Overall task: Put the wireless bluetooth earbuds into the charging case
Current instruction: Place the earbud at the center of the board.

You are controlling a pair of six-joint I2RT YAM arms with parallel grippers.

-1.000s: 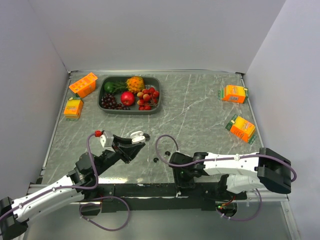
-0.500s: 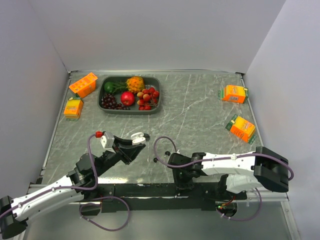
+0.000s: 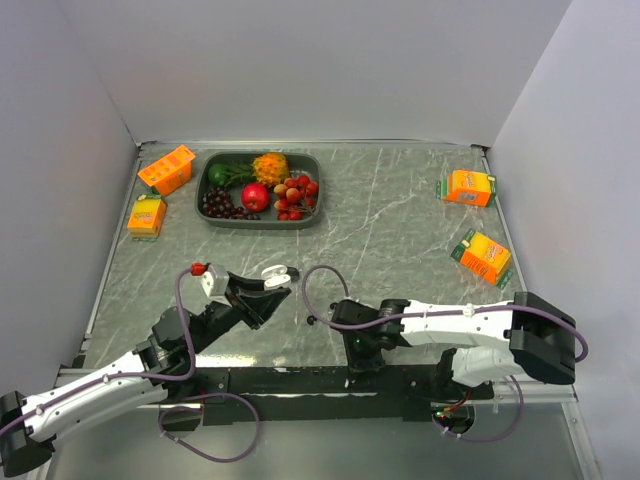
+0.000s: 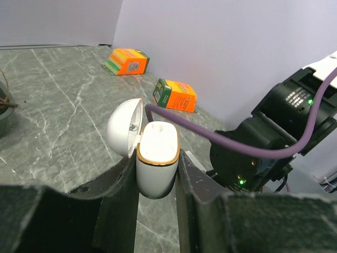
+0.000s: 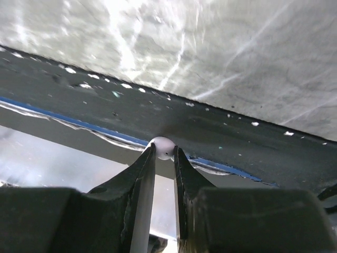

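My left gripper [image 4: 157, 176] is shut on the white charging case [image 4: 157, 145], which has a gold rim. It holds the case upright above the table with the lid [image 4: 124, 129] hinged open to the left. The case also shows in the top view [image 3: 276, 272], ahead of the left gripper [image 3: 262, 292]. My right gripper [image 5: 164, 154] is shut on a small white earbud [image 5: 163, 145] at its fingertips, over the table's dark near edge. In the top view the right gripper [image 3: 358, 352] points down at that near edge, right of the case.
A dark tray [image 3: 204, 190] of fruit stands at the back left. Orange boxes lie at the left [image 3: 166, 168] [image 3: 147, 215] and at the right [image 3: 469, 187] [image 3: 483, 256]. A purple cable [image 3: 312, 285] loops over the table by the right wrist [image 4: 253, 153].
The right gripper has shifted a little to the left along the near edge with the earbud. The left gripper and the case have stayed still.
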